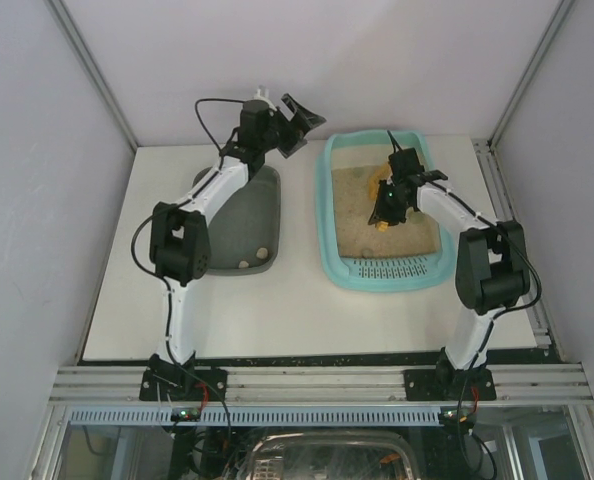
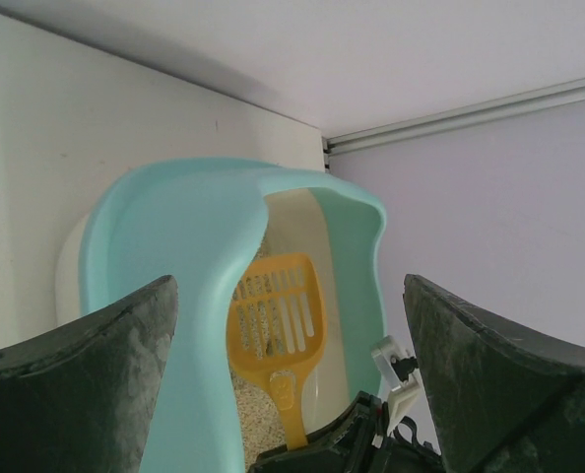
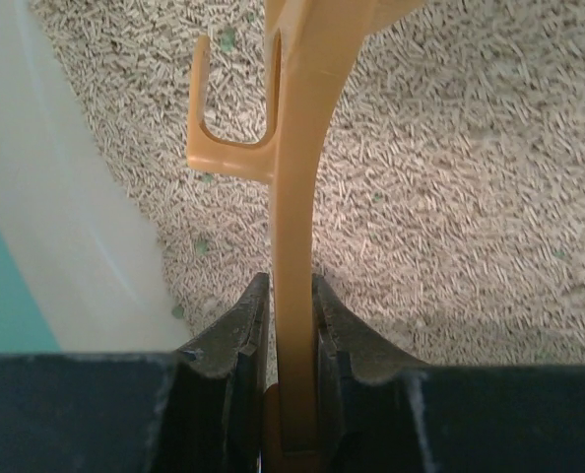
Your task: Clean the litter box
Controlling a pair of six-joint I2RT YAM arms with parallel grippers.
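Right hand clamps the yellow scoop inside the litter box (left hand spread wide).

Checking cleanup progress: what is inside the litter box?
Inside the litter box are beige pellet litter and a yellow slotted scoop, clamped in the right pincer. Whatever lies beneath the scoop and pincer is covered.

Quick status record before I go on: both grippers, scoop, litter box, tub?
Litter box: teal, beige litter inside
Tub: grey, left of the litter box, two small pale lumps inside
Scoop: yellow, slotted, head inside the litter box
Right gripper: shut on the scoop handle, over the litter
Left gripper: open, empty, raised by the tub's far end
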